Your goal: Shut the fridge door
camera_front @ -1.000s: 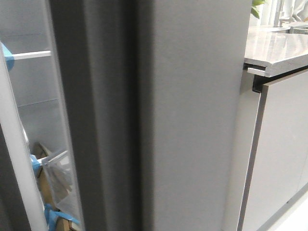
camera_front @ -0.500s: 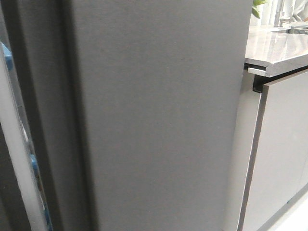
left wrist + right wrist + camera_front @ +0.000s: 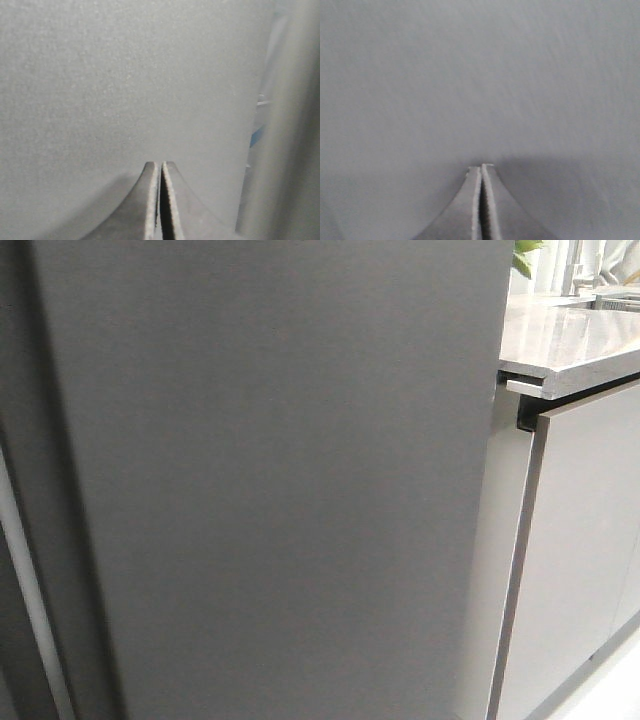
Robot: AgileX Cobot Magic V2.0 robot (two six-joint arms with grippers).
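Note:
The fridge door (image 3: 280, 480) is a tall matte dark grey panel that fills most of the front view, with a white strip (image 3: 35, 620) along its left edge. No gripper shows in the front view. In the left wrist view my left gripper (image 3: 160, 165) is shut and empty, its tips right at the grey door face (image 3: 125, 85). In the right wrist view my right gripper (image 3: 481, 167) is shut and empty, its tips right at the same kind of grey face (image 3: 480, 75). I cannot tell whether the tips touch the panel.
A pale stone counter (image 3: 570, 340) stands at the right over pale grey cabinet fronts (image 3: 580, 560). A green leaf (image 3: 525, 252) shows behind it. The left wrist view shows a narrow gap with something blue (image 3: 256, 136) beside a grey upright edge (image 3: 292, 125).
The door has swung left across the front view. The lit fridge inside with shelves and blue items, seen a second ago, is now covered; only the white strip remains at the left.

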